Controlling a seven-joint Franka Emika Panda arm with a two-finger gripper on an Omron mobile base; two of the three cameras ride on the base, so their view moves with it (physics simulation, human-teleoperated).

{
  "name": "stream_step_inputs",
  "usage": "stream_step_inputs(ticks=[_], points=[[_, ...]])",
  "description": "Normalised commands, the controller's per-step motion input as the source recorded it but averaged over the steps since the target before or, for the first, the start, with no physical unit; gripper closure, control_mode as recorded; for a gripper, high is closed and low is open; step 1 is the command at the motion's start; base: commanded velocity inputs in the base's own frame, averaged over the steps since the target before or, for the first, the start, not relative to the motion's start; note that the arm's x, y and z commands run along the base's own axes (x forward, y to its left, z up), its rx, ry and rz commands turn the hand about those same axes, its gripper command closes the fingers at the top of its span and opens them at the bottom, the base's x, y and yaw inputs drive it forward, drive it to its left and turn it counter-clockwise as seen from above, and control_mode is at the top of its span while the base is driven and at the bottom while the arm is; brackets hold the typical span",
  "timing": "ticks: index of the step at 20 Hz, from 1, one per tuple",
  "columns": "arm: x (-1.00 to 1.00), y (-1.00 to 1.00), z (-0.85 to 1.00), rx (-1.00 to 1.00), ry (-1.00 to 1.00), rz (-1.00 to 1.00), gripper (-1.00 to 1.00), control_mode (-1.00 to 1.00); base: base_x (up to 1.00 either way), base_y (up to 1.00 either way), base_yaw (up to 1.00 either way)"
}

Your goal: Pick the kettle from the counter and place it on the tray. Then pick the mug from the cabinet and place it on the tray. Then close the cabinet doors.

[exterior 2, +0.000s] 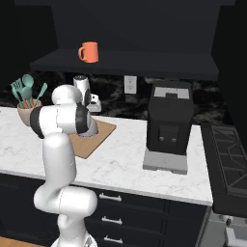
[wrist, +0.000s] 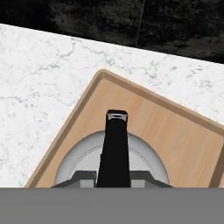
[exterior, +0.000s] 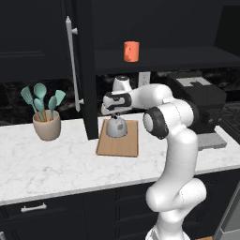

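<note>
1. White marble counter [exterior: 56, 164] over black drawers, dark backsplash behind; black coffee machine [exterior 2: 169, 125] stands well right of the arm.
2. Tray [exterior: 127, 143] lies flat on the counter just right of the open cabinet door [exterior: 86, 70].
3. Kettle [exterior: 116, 127] sits upright on the tray, toward its back-left part; the hand view has its grey body and dark handle [wrist: 114, 148] right under the camera.
4. Gripper [exterior: 116, 115] is directly over the kettle, at its top. Fingertips are on either side of the handle, but can't tell if the jaws are clamped on it or spread.
5. Mug [exterior: 131, 51] stands on the cabinet [exterior 2: 125, 60] shelf, above the tray.
6. Beige utensil pot [exterior: 47, 124] with teal utensils is on the counter, left of the door.
</note>
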Motion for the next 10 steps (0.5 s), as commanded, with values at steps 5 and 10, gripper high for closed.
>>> stream_step_inputs(ticks=[5, 10], points=[[0.17, 0.00, -0.16, 0.00, 0.00, -0.05, 1.00, -1.00, 0.00, 0.00, 0.00], [0.01, 0.00, -0.18, 0.00, 0.00, -0.04, -1.00, -1.00, 0.00, 0.00, 0.00]])
